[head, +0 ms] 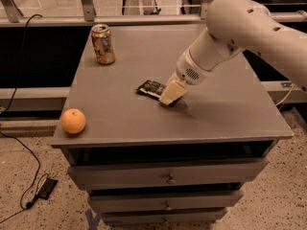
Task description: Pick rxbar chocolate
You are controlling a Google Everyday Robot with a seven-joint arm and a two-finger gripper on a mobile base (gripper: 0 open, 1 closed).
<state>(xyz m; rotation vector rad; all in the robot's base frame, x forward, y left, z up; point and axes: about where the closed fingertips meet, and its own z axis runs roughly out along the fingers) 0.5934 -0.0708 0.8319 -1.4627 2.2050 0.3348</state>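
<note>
The rxbar chocolate (149, 87) is a small flat black bar with white lettering. It lies near the middle of the grey cabinet top (225, 109). My gripper (171, 94) comes down from the white arm at the upper right. Its cream tip sits at the bar's right end and covers that end. I cannot tell whether it touches or holds the bar.
An orange-brown drink can (103, 44) stands at the back left of the top. An orange fruit (73, 121) sits at the front left corner. Drawers lie below the top. A cable and a small box (46, 188) lie on the floor to the left.
</note>
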